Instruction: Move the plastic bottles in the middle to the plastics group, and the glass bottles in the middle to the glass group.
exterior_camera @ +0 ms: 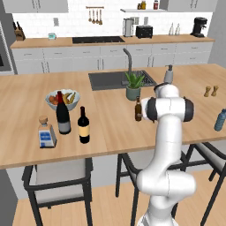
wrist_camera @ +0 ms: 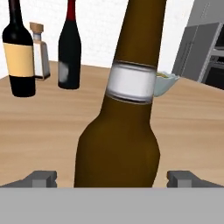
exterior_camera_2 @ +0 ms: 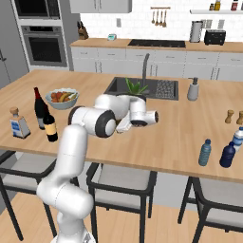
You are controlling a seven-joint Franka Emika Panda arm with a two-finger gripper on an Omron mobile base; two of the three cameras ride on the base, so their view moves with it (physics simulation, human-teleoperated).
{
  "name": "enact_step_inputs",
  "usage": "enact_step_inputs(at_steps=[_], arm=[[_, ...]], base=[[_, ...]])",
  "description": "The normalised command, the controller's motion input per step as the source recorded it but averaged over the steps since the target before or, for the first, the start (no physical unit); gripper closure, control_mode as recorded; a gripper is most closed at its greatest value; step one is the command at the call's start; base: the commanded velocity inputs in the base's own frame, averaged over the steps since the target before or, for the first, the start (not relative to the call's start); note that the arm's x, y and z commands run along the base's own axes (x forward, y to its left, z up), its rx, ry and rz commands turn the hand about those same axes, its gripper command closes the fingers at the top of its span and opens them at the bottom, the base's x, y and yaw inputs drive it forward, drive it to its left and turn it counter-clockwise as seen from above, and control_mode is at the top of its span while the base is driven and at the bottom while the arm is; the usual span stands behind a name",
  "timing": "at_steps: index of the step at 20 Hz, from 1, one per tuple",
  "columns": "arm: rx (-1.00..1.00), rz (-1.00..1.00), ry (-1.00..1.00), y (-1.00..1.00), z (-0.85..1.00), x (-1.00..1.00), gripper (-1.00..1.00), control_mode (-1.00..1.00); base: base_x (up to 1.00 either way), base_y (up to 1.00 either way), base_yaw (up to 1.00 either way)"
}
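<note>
Glass comes first on your left: the squat square bottle [exterior_camera: 46,133] with its cork, the grey-labelled wine bottle [exterior_camera: 62,114] beside it, and just right of those the yellow-labelled wine bottle [exterior_camera: 83,126], standing close to that group, with the fruit bowl [exterior_camera: 62,99] behind them. Move your eye to the middle of the worktop [exterior_camera: 110,119] and you find the slim brown bottle [wrist_camera: 127,109], upright just in front of the potted plant [exterior_camera: 133,85]. Your gripper [wrist_camera: 112,179] is level with its lower body, fingers [wrist_camera: 41,178] spread wide on either side with bare wood showing between each tip and the glass, so nothing is pinched yet. I judge you are at the grasp step for this glass bottle. Next you need to close squarely on the body, lift it straight without tipping, and carry it left to set beside the wine bottles. Farther right, the small plastic bottle [exterior_camera_2: 204,152] waits near the blue plastic bottle [exterior_camera_2: 228,154] at the worktop's end.
</note>
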Motion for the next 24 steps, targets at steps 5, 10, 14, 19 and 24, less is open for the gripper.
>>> enact_step_inputs(at_steps=[5,10,14,19,24], arm=[[0.00,0.00,0.01,0.11,0.00,-0.08,1.00,-1.00],[0.05,0.00,0.00,0.30,0.18,-0.41,1.00,-1.00],[0.12,0.00,0.00,0.65,0.12,-0.49,1.00,-1.00],[0.12,0.00,0.00,0.81,0.00,-0.50,1.00,-1.00],[0.11,0.00,0.01,0.65,0.05,-0.39,1.00,-1.00]], base=[[0.00,0.00,0.00],[0.00,0.00,0.00],[0.00,0.00,0.00],[0.00,0.00,0.00],[0.00,0.00,0.00]])
